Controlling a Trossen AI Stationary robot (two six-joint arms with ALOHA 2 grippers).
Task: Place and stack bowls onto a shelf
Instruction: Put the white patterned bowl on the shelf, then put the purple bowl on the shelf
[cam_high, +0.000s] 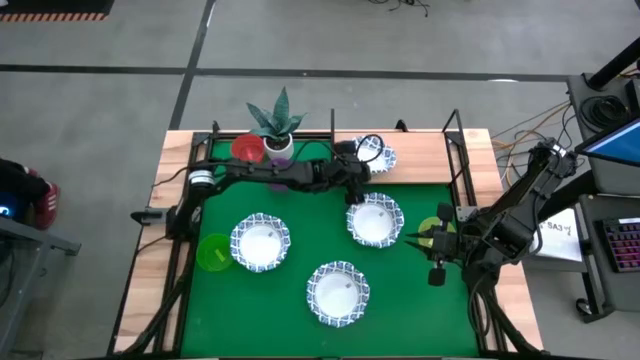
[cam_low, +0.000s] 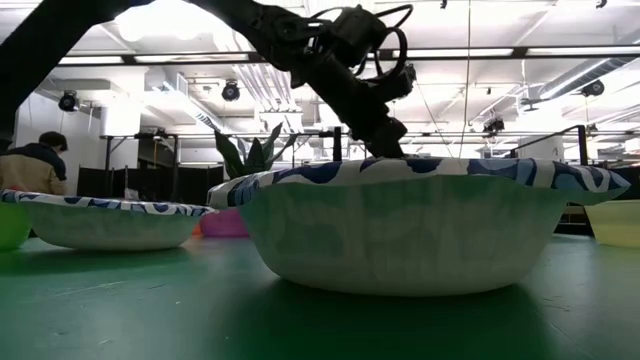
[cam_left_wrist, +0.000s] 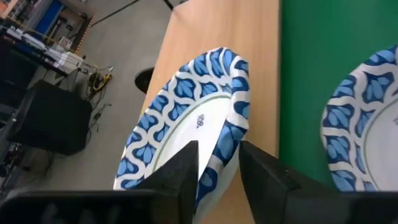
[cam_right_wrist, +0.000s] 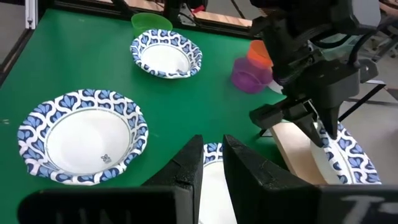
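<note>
While the left arm stretches across the far side of the table in the high view, its left gripper (cam_high: 362, 165) sits at a blue-rimmed bowl (cam_high: 377, 155) lying on the wooden shelf (cam_high: 420, 150) along the far edge. Three more patterned bowls rest on the green mat (cam_high: 300, 235): one near the left (cam_high: 260, 242), one at the near edge (cam_high: 337, 292), one right of centre (cam_high: 374, 219). A red bowl (cam_high: 247, 148) and a potted plant (cam_high: 279, 125) stand at the far edge, a green bowl (cam_high: 213, 252) near the mat's left edge. The right gripper (cam_high: 415, 240) hovers at the mat's right edge beside a yellow-green bowl (cam_high: 434, 232).

From table height, the nearest patterned bowl (cam_low: 420, 230) fills the view, the left arm reaching down behind it.

Past the left wrist, the fingers (cam_left_wrist: 180, 174) pinch the held bowl's rim (cam_left_wrist: 214, 168), one finger inside, one outside, over the wood.

Past the right wrist, the jaws stand slightly apart, gripping nothing; a purple bowl (cam_right_wrist: 249, 76) sits beyond.
</note>
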